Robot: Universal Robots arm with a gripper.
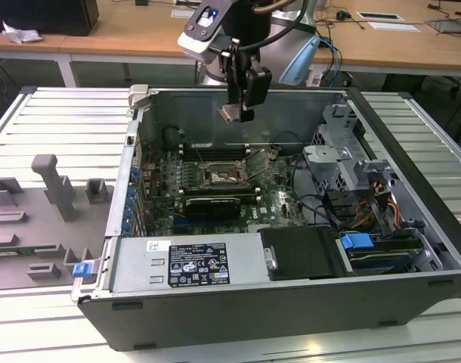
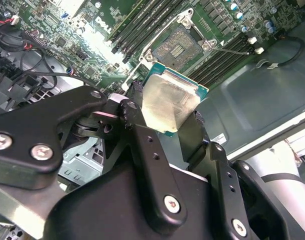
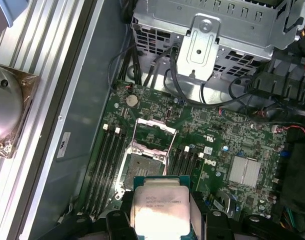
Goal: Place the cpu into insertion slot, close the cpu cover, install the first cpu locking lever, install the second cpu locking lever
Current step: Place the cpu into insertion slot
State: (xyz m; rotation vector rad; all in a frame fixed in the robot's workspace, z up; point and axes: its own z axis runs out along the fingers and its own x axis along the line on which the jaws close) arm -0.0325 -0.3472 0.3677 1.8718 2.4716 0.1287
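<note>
One arm (image 1: 215,30), one gripper (image 1: 239,113), one cpu (image 1: 232,113). That's the count up top. The arm reaches in over the far wall of the open computer case (image 1: 238,310), wrist bent so the gripper points down at the green board (image 1: 280,198). The two fingers (image 2: 136,107) are pinched on opposite edges of the cpu (pale metal face toward the cameras in both wrist views), and the chip hangs in the air, well clear of everything below.

Down on the board there's one insertion slot (image 3: 142,169), dark centre exposed and nothing seated in it. Its one cpu cover (image 3: 153,131) is swung up off the socket, hinged open on the side nearer the metal drive cage (image 3: 207,35). Long black memory slots (image 3: 105,165) run in two banks, one on either side of the socket.
</note>
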